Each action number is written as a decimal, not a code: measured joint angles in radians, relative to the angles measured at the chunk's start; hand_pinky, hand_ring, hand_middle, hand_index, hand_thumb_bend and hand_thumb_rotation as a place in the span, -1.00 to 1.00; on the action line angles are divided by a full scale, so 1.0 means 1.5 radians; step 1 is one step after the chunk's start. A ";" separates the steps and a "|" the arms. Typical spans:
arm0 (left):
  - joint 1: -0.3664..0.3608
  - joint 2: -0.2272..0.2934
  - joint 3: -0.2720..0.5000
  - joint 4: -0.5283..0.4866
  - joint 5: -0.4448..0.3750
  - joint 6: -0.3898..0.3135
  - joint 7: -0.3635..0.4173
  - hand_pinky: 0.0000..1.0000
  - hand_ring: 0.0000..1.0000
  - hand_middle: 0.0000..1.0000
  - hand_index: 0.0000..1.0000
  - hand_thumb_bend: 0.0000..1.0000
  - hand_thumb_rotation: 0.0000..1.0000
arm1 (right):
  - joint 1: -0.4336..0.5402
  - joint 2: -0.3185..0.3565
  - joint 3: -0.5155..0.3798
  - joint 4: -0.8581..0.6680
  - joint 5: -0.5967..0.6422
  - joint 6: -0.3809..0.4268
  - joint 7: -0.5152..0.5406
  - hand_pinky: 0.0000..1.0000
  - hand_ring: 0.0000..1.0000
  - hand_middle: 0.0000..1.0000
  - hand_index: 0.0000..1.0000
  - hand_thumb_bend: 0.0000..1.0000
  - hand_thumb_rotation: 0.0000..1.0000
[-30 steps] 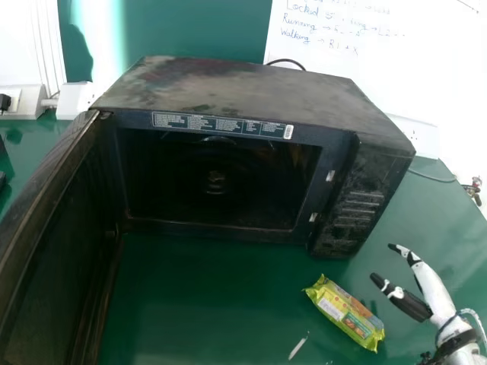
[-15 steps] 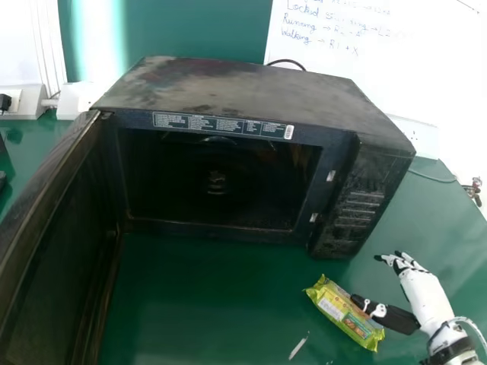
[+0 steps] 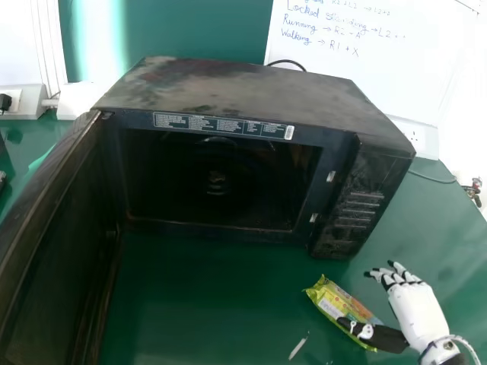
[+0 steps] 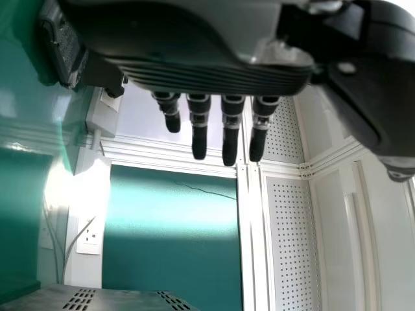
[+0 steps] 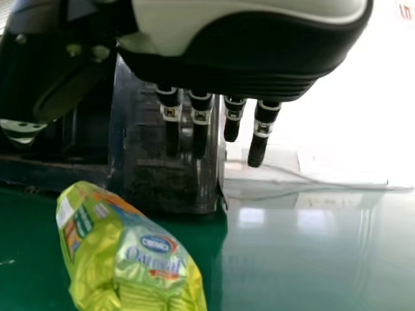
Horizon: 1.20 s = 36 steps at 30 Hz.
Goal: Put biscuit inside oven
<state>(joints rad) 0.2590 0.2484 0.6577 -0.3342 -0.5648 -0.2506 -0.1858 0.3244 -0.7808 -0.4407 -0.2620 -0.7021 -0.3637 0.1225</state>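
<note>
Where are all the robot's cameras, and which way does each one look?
Head view: on its head, looking forward and down at the oven and biscuit; the right hand shows.
Left wrist view: on its left wrist, looking past the left hand towards a green panel.
Right wrist view: on its right wrist, looking past the right hand at the biscuit, with the oven behind.
Shared: the head and right wrist views both show the right hand, biscuit and oven.

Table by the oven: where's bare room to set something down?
Bare table: between the open door and white sliver, before the oven. Another patch lies right of the oven, beyond the right hand. Crowded at the biscuit packet, where that hand's thumb overlaps it.
</note>
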 measured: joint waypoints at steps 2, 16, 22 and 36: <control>0.001 0.000 0.000 0.000 0.002 0.000 0.000 1.00 0.83 0.82 0.83 1.00 1.00 | 0.010 0.004 0.001 -0.004 -0.015 -0.003 -0.010 0.67 0.76 0.82 0.79 1.00 0.25; 0.007 -0.006 0.000 -0.013 0.009 0.000 0.005 1.00 0.83 0.83 0.81 1.00 1.00 | 0.049 0.020 0.004 -0.065 -0.036 0.010 0.000 0.68 0.75 0.81 0.77 1.00 0.20; 0.009 -0.007 0.000 -0.013 0.009 -0.002 0.001 1.00 0.82 0.82 0.81 1.00 1.00 | 0.050 0.013 0.005 -0.071 -0.051 0.020 0.021 0.67 0.74 0.81 0.76 0.98 0.18; 0.020 -0.018 0.000 -0.032 0.021 -0.004 0.001 0.99 0.82 0.82 0.82 1.00 1.00 | -0.002 -0.023 0.044 0.007 -0.081 0.030 0.024 0.67 0.75 0.80 0.75 0.94 0.14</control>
<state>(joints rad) 0.2897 0.2220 0.6572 -0.3819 -0.5326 -0.2570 -0.1843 0.3210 -0.8157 -0.3748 -0.2515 -0.8236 -0.3191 0.1579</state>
